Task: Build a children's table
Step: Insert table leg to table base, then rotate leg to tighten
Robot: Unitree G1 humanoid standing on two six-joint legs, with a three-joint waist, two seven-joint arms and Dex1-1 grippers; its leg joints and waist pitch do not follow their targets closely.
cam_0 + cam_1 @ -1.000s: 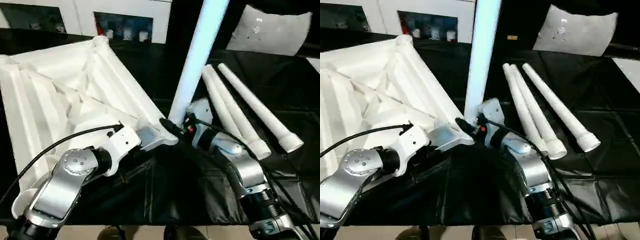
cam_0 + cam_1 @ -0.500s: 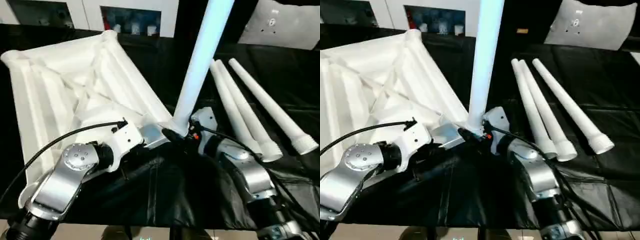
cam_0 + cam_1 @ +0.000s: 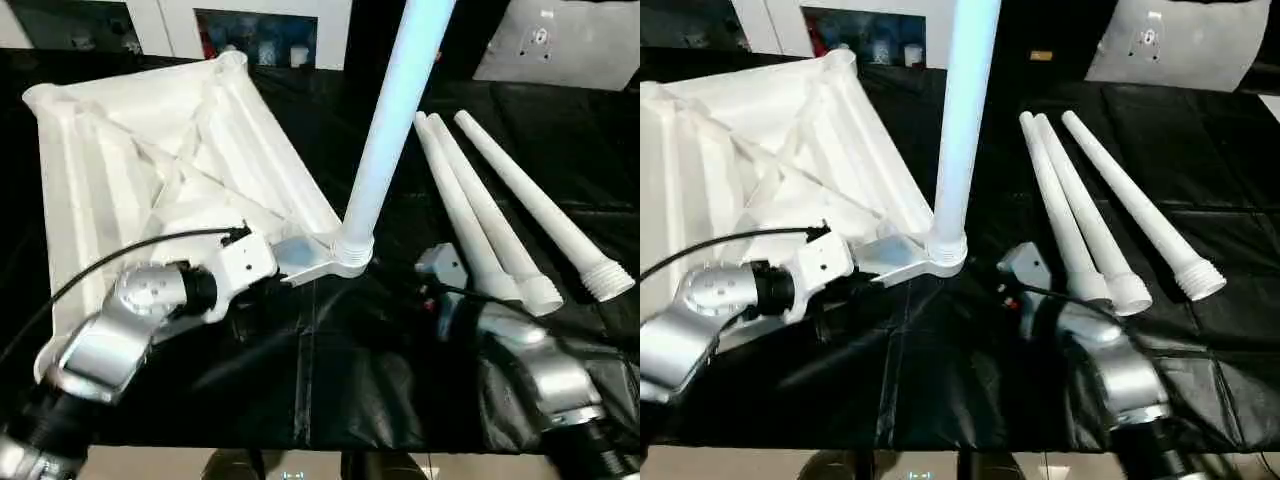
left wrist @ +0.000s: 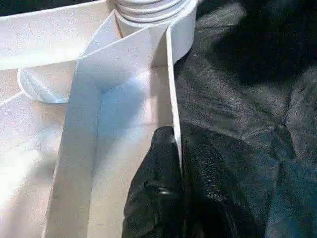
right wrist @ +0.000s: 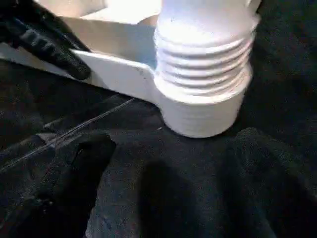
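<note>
The children's table top lies upside down on the left, ribs up. One white leg stands upright in the near corner socket, its threads showing at the base. My left gripper is shut on the thin rim of the top just beside that socket. My right gripper sits low on the cloth a short way right of the socket, open, with nothing between its fingers. Three loose legs lie on the right, two side by side and a third apart.
A black cloth covers the worktable, wrinkled near its front edge. White cabinets run along the back and a pale board leans at the back right. The left arm's cable loops over the table top.
My right gripper has opened, let go of the upright leg's base and drawn back toward me. The leg stays standing in the socket. The left grip is unchanged; the camera tilted.
</note>
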